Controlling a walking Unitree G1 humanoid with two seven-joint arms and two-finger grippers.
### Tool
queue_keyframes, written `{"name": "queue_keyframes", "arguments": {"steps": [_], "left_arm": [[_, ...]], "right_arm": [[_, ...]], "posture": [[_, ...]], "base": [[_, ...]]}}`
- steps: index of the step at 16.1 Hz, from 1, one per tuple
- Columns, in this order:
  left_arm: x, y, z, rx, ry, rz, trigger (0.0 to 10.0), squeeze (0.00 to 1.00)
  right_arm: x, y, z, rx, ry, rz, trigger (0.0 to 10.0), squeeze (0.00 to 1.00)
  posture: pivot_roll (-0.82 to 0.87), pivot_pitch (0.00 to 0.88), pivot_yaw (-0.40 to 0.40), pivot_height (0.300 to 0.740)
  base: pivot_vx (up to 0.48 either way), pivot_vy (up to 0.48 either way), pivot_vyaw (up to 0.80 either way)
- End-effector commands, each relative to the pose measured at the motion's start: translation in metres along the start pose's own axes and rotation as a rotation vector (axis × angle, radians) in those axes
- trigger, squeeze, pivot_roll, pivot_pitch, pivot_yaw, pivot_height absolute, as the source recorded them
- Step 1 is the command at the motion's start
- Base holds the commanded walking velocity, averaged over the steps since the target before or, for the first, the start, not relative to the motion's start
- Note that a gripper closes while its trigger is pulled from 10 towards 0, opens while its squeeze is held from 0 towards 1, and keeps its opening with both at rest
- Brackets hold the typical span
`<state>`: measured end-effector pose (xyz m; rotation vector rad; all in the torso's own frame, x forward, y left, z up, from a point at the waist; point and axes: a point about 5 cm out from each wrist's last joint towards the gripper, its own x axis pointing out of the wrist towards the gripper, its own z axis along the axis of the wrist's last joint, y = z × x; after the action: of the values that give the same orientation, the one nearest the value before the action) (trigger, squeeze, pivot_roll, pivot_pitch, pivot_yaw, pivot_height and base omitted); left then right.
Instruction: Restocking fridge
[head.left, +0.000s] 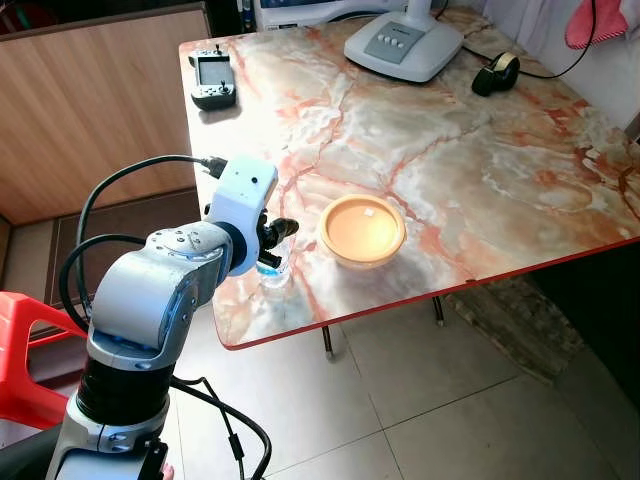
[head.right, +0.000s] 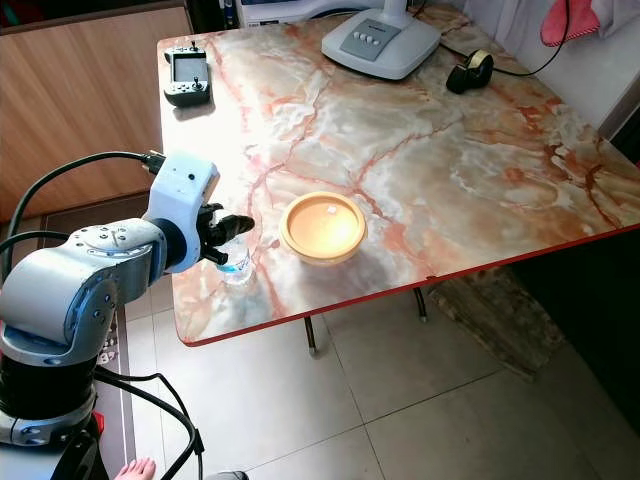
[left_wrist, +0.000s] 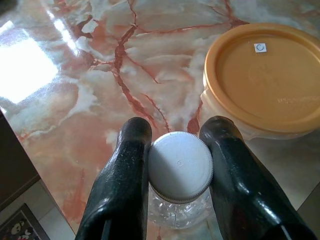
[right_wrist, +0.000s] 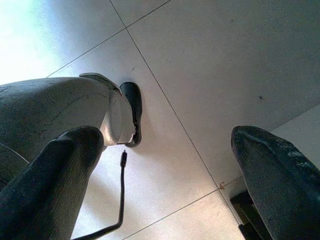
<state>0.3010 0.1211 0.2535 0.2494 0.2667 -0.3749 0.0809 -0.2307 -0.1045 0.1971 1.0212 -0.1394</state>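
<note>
My left gripper (left_wrist: 180, 165) is closed around the white cap of the water bottle (left_wrist: 180, 212), which stands near the table's (head.left: 480, 180) front left corner; the lidded tub (head.left: 362, 231) sits just beside it on the right; I should lift straight up, keeping the squeeze steady, to avoid knocking the tub; my right gripper (right_wrist: 165, 170) hangs spread apart over the floor.

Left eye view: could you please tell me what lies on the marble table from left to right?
Black handheld controller → clear plastic bottle held in the left pincer → round orange-lidded container → grey lamp base → black tape dispenser.
</note>
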Motion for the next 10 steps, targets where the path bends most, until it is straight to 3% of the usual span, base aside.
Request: {"name": "queue_keyframes", "arguments": {"steps": [1, 3, 6, 7, 8, 9, 10], "left_arm": [[0.000, 0.003, -0.008, -0.007, 0.034, 0.013, 0.0, 0.00], [0.000, 0.003, -0.010, -0.003, 0.043, 0.016, 0.0, 0.00], [-0.007, 0.024, 0.000, 0.016, -0.068, 0.101, 0.0, 0.00], [-0.018, 0.055, 0.007, -0.004, -0.150, 0.275, 0.0, 0.00], [-0.023, 0.067, 0.007, -0.004, -0.171, 0.342, 0.0, 0.00], [-0.030, 0.082, 0.004, -0.006, -0.190, 0.428, 6.7, 0.00], [-0.039, 0.098, -0.009, -0.004, -0.191, 0.513, 10.0, 0.00]], "right_arm": [[-0.004, -0.004, -0.009, 0.002, 0.034, -0.009, 10.0, 0.00], [-0.004, -0.004, -0.009, 0.002, 0.036, -0.008, 10.0, 0.00], [-0.004, -0.004, -0.010, -0.002, 0.039, -0.006, 10.0, 0.00], [-0.004, -0.004, -0.011, -0.004, 0.040, -0.004, 10.0, 0.00], [-0.004, -0.004, -0.011, -0.005, 0.041, -0.004, 10.0, 0.00], [-0.004, -0.004, -0.011, -0.005, 0.043, -0.003, 10.0, 0.00], [-0.005, -0.004, -0.012, -0.007, 0.044, -0.001, 10.0, 0.00]], "posture": [[0.23, 0.178, -0.031, 0.740], [0.23, 0.180, -0.032, 0.740], [0.22, 0.181, -0.031, 0.740], [0.23, 0.181, -0.030, 0.740], [0.23, 0.183, -0.030, 0.740], [0.24, 0.185, -0.029, 0.740], [0.24, 0.185, -0.028, 0.740]], "base": [[0.000, 0.000, 0.00], [0.000, 0.000, 0.00], [0.000, 0.000, 0.00], [0.000, 0.000, 0.00], [0.000, 0.000, 0.00], [0.000, 0.000, 0.00], [0.000, 0.000, 0.00]]}}
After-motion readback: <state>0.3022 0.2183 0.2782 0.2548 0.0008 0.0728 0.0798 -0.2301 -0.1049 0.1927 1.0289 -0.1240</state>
